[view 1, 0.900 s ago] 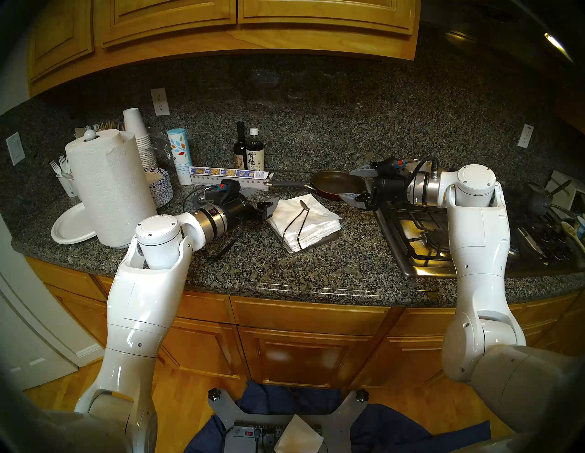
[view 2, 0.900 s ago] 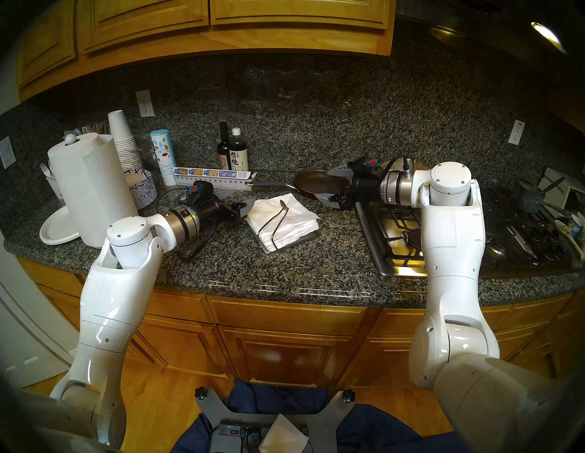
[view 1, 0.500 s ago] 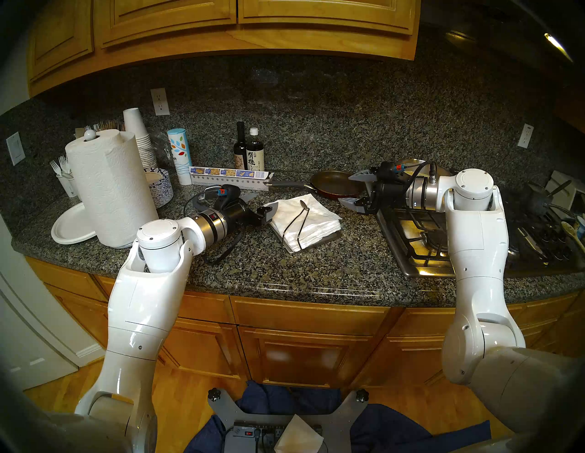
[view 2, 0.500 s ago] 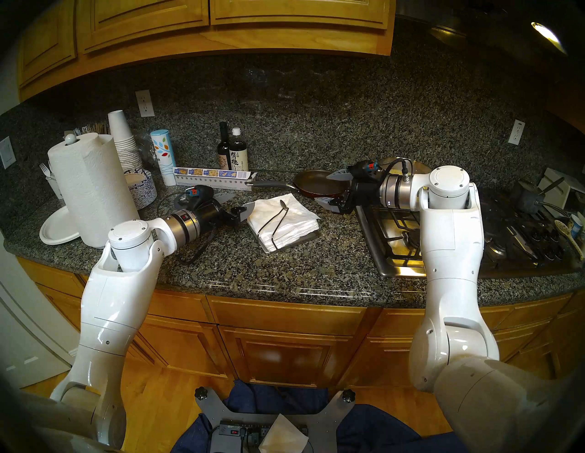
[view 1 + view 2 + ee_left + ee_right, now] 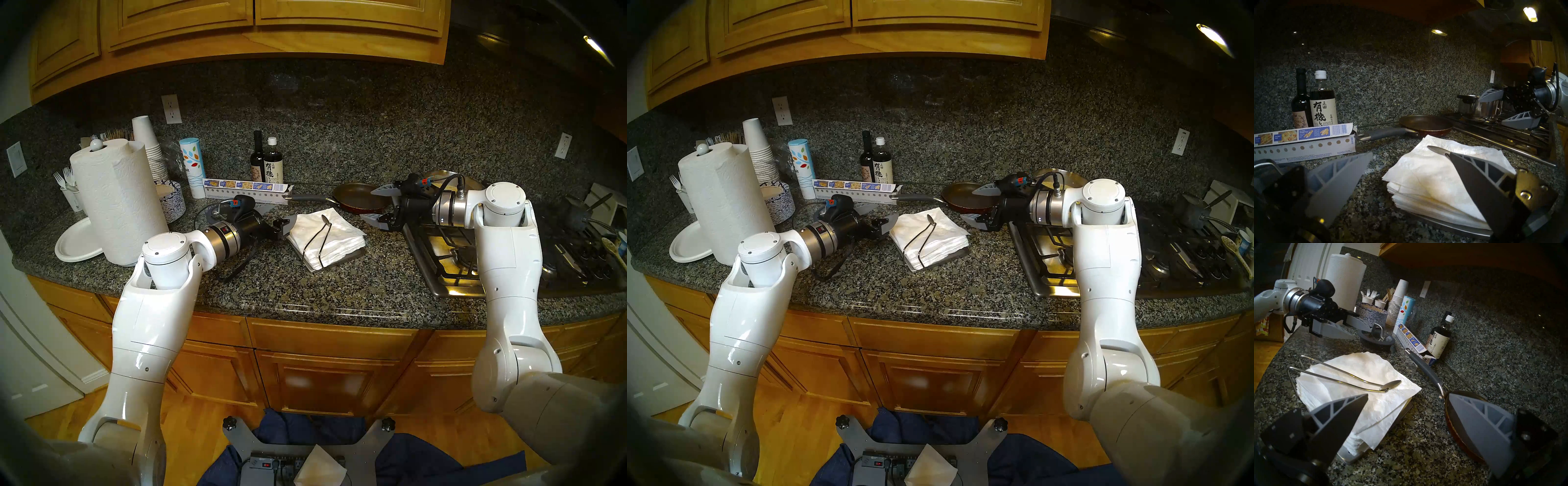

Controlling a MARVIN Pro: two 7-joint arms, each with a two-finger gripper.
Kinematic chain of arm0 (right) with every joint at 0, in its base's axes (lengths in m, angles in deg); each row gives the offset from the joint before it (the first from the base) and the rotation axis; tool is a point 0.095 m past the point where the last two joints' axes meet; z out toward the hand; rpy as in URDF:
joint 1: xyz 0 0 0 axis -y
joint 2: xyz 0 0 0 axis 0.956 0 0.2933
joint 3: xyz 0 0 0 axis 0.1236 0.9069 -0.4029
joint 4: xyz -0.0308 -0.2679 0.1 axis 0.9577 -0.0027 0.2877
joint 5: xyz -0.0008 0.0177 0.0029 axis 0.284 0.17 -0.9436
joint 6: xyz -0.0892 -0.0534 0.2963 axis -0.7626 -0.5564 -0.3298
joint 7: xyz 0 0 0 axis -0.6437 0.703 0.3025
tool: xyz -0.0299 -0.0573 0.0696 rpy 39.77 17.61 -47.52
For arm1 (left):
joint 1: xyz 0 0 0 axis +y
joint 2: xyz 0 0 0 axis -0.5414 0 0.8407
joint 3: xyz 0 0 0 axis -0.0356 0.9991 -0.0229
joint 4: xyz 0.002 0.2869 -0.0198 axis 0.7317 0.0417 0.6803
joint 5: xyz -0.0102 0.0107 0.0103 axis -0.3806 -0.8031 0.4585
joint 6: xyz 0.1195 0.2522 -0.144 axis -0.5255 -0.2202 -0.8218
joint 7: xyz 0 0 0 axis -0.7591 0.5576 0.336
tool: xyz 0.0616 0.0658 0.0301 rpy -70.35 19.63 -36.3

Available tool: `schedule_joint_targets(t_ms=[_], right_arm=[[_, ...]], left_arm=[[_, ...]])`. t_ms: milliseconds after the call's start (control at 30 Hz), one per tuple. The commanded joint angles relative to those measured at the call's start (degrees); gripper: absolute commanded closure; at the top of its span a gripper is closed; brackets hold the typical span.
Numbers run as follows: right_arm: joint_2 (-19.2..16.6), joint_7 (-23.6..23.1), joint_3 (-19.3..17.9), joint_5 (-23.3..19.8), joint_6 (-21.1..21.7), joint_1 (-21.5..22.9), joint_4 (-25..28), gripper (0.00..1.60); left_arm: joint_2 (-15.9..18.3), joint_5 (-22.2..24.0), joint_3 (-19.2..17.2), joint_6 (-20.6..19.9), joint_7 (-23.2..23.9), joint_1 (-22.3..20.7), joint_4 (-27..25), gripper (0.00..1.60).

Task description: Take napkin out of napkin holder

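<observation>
On the granite counter [image 5: 325, 292], between the 2 arms, the napkin holder [image 5: 356, 255] carries a stack of white napkins, and the top napkin [image 5: 334, 229] lies under the holder's wire arm [image 5: 317, 239]. Left gripper [image 5: 275, 217] is spread wide just beside the stack's left edge, gripping nothing. Right gripper [image 5: 379, 203] is likewise spread and empty, near the stack's right corner, over the frying pan [image 5: 356, 200].
</observation>
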Motion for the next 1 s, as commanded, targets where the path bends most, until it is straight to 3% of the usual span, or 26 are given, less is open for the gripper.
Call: schedule_joint_targets(t_ms=[0,133,200,233,300,400,833,967], right_arm=[[2.31,0.04,1.97,-0.56,-0.65,4.02,-2.13,0.00],[2.66,0.04,2.72,-0.48,-1.52,5.12,-4.30,0.00],[2.62,-0.08,3.01,-0.37,-1.60,5.55,-4.72,0.34],[2.40,-0.62,3.32,-0.28,-1.29,5.94,-5.13,0.41],[2.11,-0.93,3.90,0.08,-1.14,6.32,-5.49,0.80],[1.60,-1.88,4.84,0.40,-0.92,6.92,-6.26,0.92],[0.73,-2.70,7.75,2.16,1.18,9.96,-9.60,0.97],[0.61,-2.70,8.17,2.49,1.42,10.41,-10.52,0.92]], left_arm=[[1.82,1.65,0.00,0.29,4.24,-4.90,-0.82,0.00],[2.19,1.92,0.11,0.08,5.99,-5.50,0.02,0.00],[2.34,2.37,-0.10,-0.16,6.88,-5.74,0.69,0.00],[2.82,2.36,0.04,-0.34,7.62,-6.00,1.14,0.00],[3.53,2.23,0.44,-0.53,8.93,-6.52,2.08,0.00],[4.86,1.56,1.83,-1.07,11.23,-8.17,4.24,0.00],[5.18,0.91,4.87,-0.90,13.75,-13.32,8.90,0.00],[5.55,0.95,5.15,-1.03,14.37,-13.85,9.28,0.15]])
